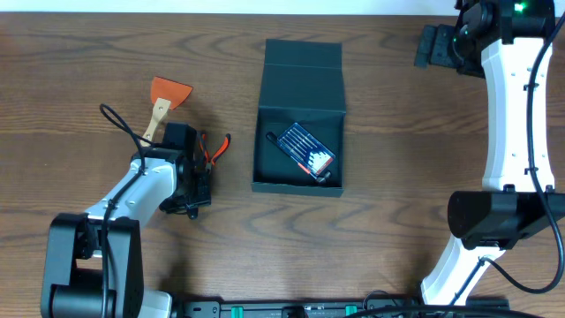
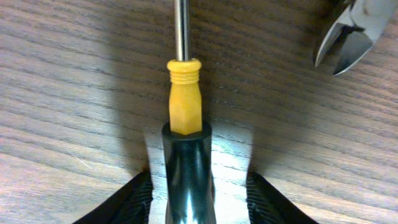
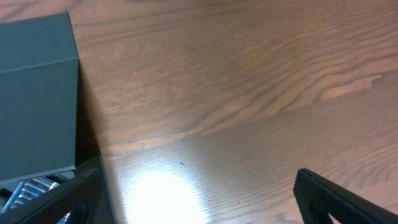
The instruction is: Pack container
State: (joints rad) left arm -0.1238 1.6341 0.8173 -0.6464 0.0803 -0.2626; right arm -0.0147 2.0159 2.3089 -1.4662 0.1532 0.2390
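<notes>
The container, open in the middle of the bench, looks light matte cardboard, likely to flex, best held by a side wall; the left end effector stands apart around the glossy screwdriver handle, the right end effector gapes empty.

Overhead straight down, wrist views low and close, right shares container
</notes>
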